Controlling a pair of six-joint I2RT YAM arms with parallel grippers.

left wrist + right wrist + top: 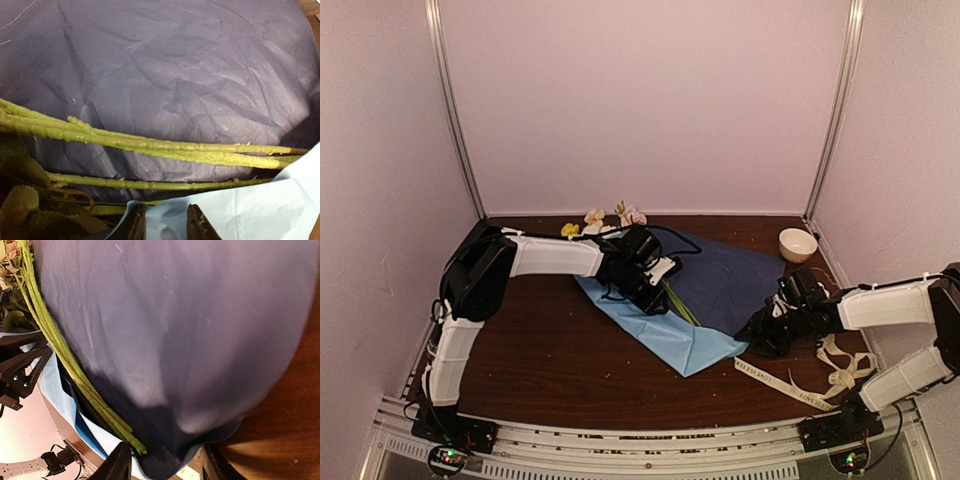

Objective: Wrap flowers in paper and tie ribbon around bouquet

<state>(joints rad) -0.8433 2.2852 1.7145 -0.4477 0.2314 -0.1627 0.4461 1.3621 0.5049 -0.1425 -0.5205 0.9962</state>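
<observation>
The paper lies across the table, its navy face (725, 275) up and a light blue part (670, 335) towards the front. The flowers rest on it, with their blooms (595, 220) at the back and green stems (165, 147) running along the fold. My left gripper (655, 283) is above the stems, part open at a light blue flap (165, 222) that curls up over them. My right gripper (165, 465) sits low at the paper's near right corner (170, 460). Its jaws stand apart, with that navy corner hanging loose between them. The ribbon (798, 385) lies on the table beside the right arm.
A small white bowl (797, 244) stands at the back right, just past the paper's edge. The ribbon's loose loops (842, 365) lie under the right forearm. Pale walls close the table in on three sides.
</observation>
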